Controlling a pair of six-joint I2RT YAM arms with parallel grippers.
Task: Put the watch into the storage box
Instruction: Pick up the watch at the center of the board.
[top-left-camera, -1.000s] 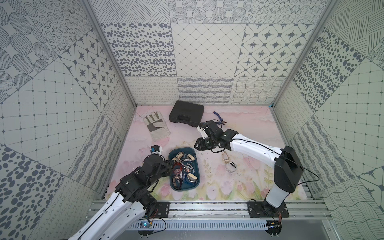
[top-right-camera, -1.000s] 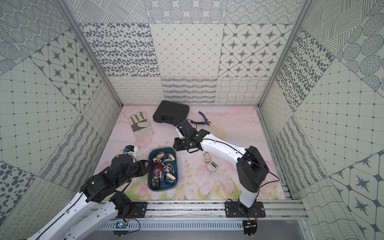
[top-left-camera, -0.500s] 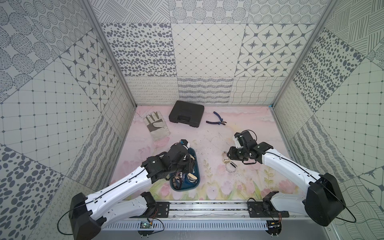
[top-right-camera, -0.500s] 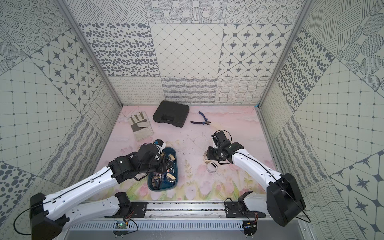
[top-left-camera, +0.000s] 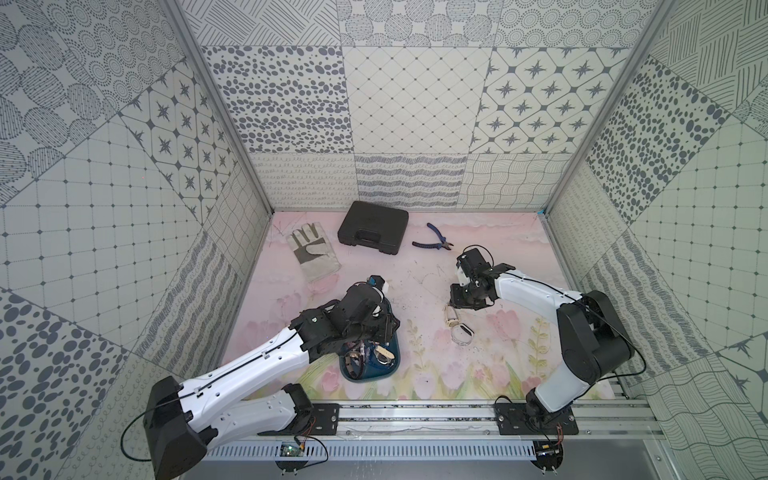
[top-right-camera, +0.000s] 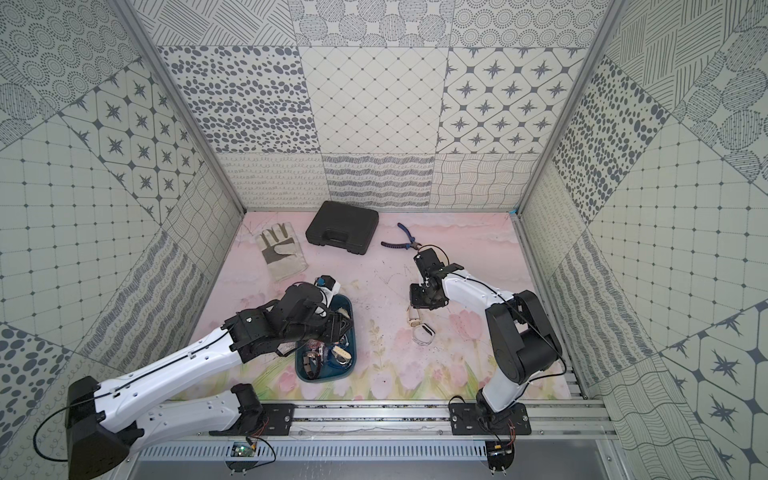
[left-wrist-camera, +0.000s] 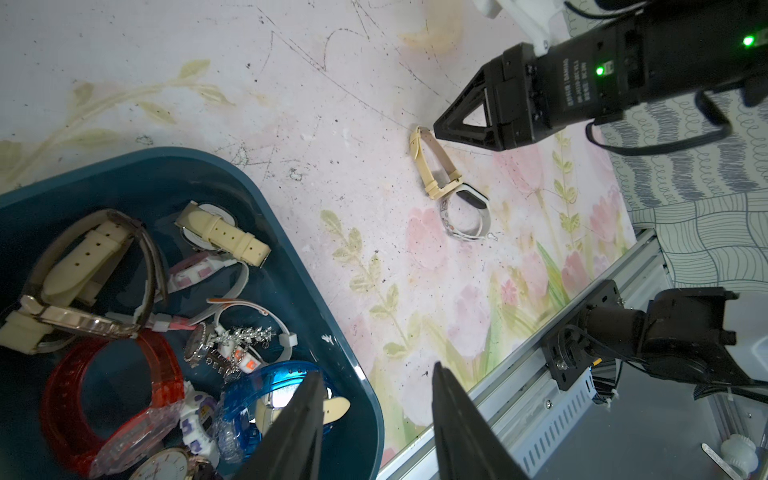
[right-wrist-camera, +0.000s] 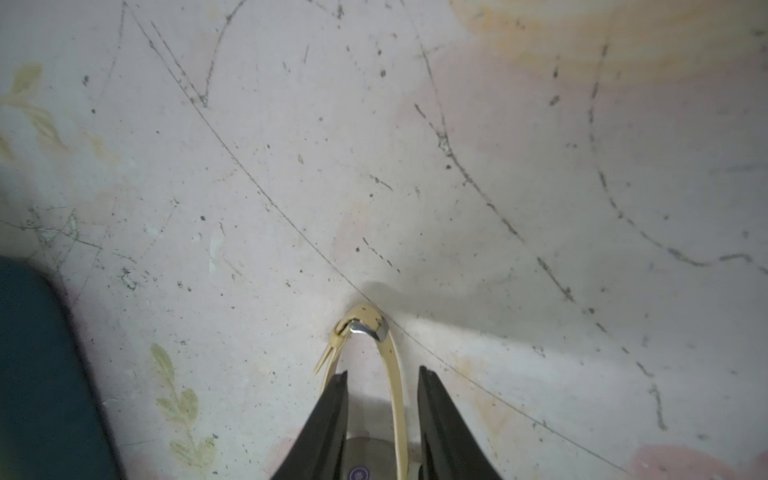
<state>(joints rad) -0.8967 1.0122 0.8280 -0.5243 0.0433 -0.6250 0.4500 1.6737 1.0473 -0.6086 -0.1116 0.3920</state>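
The storage box (top-left-camera: 374, 376) (top-right-camera: 328, 376) is a dark teal tray near the front rail, holding several watches. My left gripper (left-wrist-camera: 376, 372) hangs open and empty over the box's right side. To the right of the box a cream-strapped watch (top-left-camera: 451, 322) (top-right-camera: 413, 320) (left-wrist-camera: 434, 166) lies on the mat, touching a white-banded watch (top-left-camera: 463, 332) (left-wrist-camera: 465, 212). My right gripper (right-wrist-camera: 382, 372) (top-left-camera: 452, 305) is down over the cream watch's strap loop (right-wrist-camera: 370, 324). Its jaws stand apart, with one side of the strap between them and gaps on both sides.
At the back of the pink floral mat lie a black hard case (top-left-camera: 372, 227), a work glove (top-left-camera: 313, 255) and blue-handled pliers (top-left-camera: 432, 242). The aluminium rail (top-left-camera: 415, 411) runs along the front edge. Patterned walls enclose the other three sides.
The right gripper has swung from the box's far end over to the cream watch and come down on its strap. The left arm has stretched forward over the box.
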